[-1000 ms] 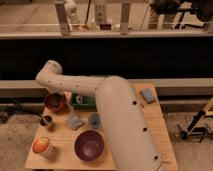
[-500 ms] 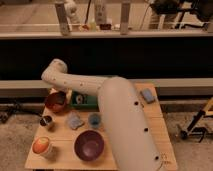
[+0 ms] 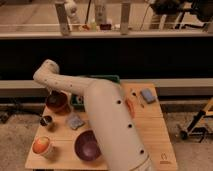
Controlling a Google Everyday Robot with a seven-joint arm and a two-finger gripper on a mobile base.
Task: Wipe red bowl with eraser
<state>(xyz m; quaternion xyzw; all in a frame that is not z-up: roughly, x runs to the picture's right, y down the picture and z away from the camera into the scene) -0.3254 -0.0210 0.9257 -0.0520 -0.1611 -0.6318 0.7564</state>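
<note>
The red bowl (image 3: 56,103) sits at the table's back left, small and reddish-orange with a darker inside. My arm reaches up across the table, bends at a pale joint, and comes down over the bowl. The gripper (image 3: 53,92) is at the bowl's far rim, right above its inside. The eraser is hidden, and I cannot see whether anything is held.
A larger purple bowl (image 3: 89,145) stands at the front, with an orange-and-white cup (image 3: 42,146) to its left. A small dark cup (image 3: 46,120) and a blue-grey pad (image 3: 75,121) lie mid-left. Another pad (image 3: 147,95) lies back right. A green tray (image 3: 78,101) sits behind the arm.
The arm's bent joint swung slightly right and then back left above the red bowl. The bowl shifted slightly right, and the other objects stayed where they were.
</note>
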